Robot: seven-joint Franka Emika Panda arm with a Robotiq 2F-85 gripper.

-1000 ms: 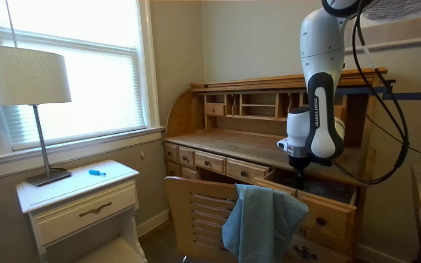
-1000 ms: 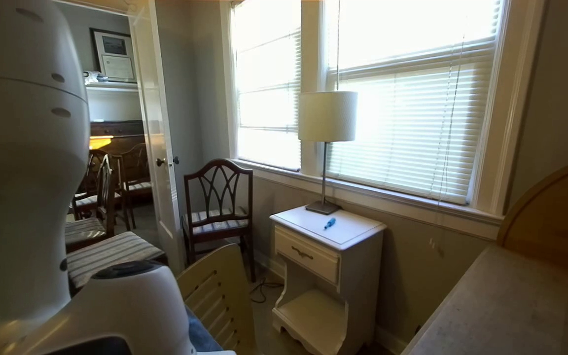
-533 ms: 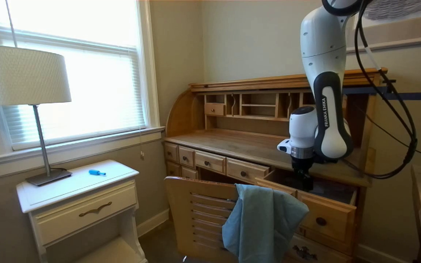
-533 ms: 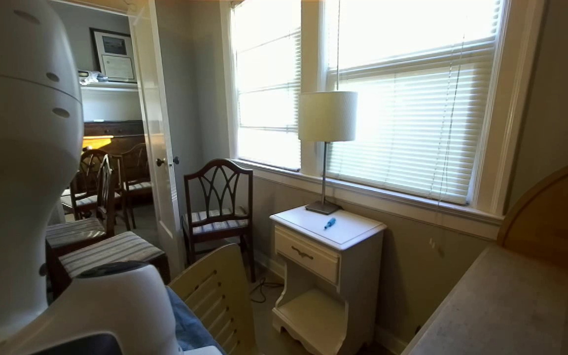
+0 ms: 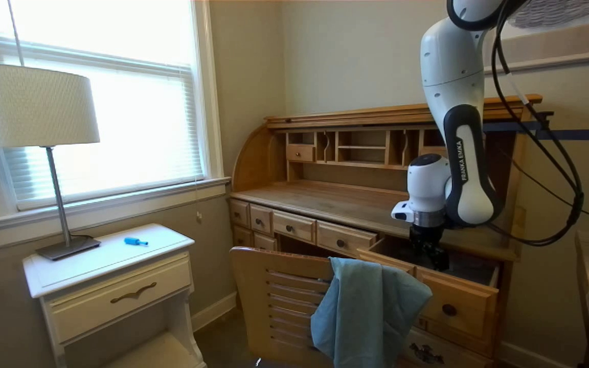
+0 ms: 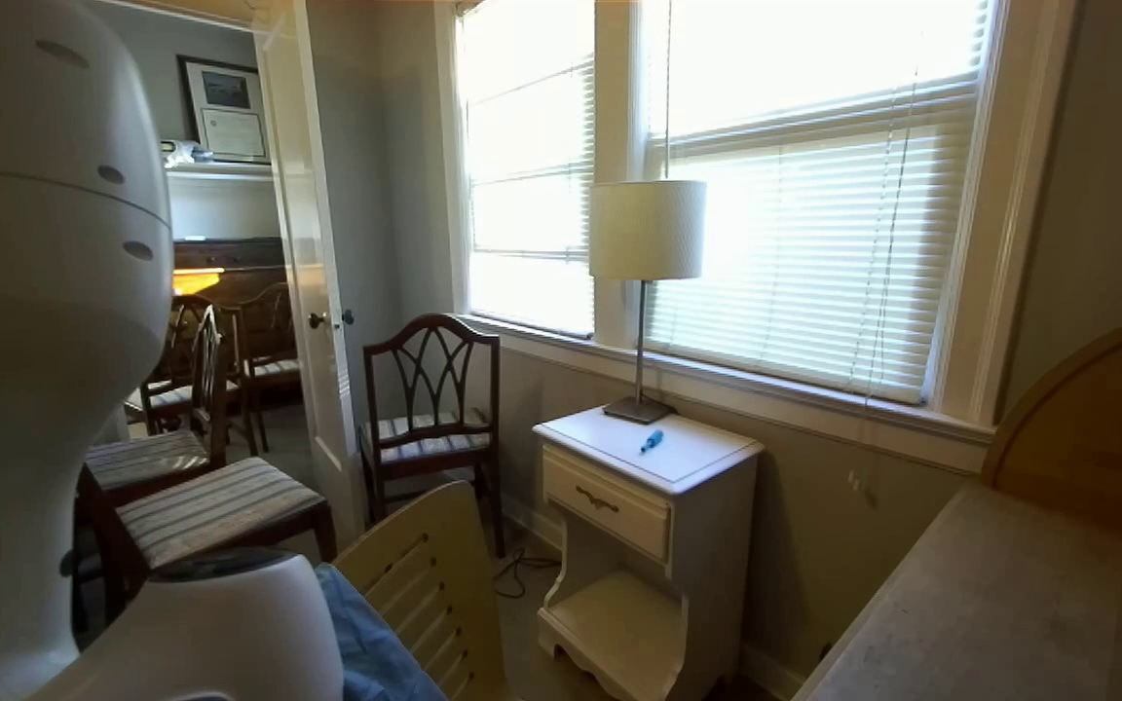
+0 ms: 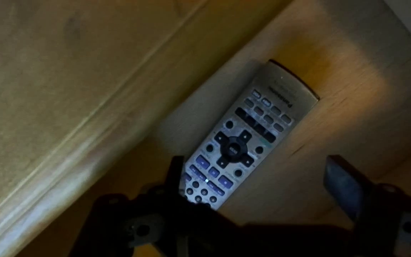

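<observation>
A silver Panasonic remote (image 7: 241, 137) with black and purple buttons lies slantwise on the wooden drawer bottom (image 7: 298, 171) in the wrist view. My gripper (image 7: 256, 159) stands wide open above it, holding nothing. The left finger overlaps the remote's near end, which is partly hidden; whether they touch I cannot tell. The right finger pad (image 7: 341, 185) stands apart from the remote, over bare wood. In an exterior view the black gripper (image 5: 437, 260) reaches down into the pulled-out desk drawer (image 5: 458, 301), whose front hides the remote.
Just before the drawer stands a slatted chair (image 5: 279, 301) with a blue cloth (image 5: 371, 306) over its back. The desk top (image 5: 335, 199) overhangs behind the gripper. A white nightstand (image 5: 120, 299) bears a lamp (image 5: 34, 107) and a blue screwdriver-like tool (image 5: 136, 241).
In an exterior view the forearm and gripper have shifted to the right, and the fingers have swung round inside the drawer. Remaining objects stay put.
</observation>
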